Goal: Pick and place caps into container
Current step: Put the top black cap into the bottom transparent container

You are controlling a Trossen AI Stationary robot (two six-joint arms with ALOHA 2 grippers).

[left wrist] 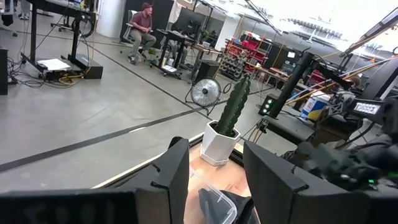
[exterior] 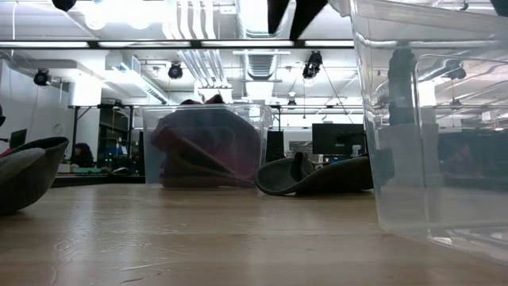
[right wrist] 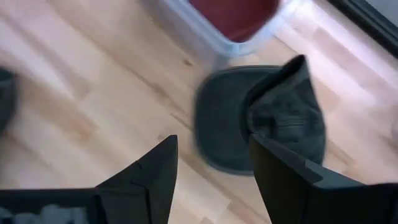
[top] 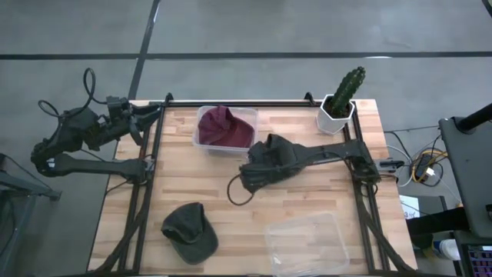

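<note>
Hovering above the light wooden table (top: 207,196), the right gripper (right wrist: 211,165) hangs with its two dark fingers spread apart and nothing between them, directly over a dark olive-grey fabric cap (right wrist: 261,121) that lies on the boards just beside the clear plastic container (top: 250,123). That container already holds a maroon cap (top: 223,125), bunched and rising above its rim. The main risk, as I judge it, is a poor grip: the cap is soft and partly crumpled, so fingers closing on a loose fold could let it slip out on the lift, or its brim could catch the container wall and drag the light tub. In the right wrist view the cap's long axis runs from its crown to its flat rounded brim, and the brim end points to the left. A second olive-grey cap (top: 189,231) lies well apart from the container, near an empty clear tub (top: 307,246). The left gripper (left wrist: 214,177) waits off the container's left side, fingers apart and empty.
</note>
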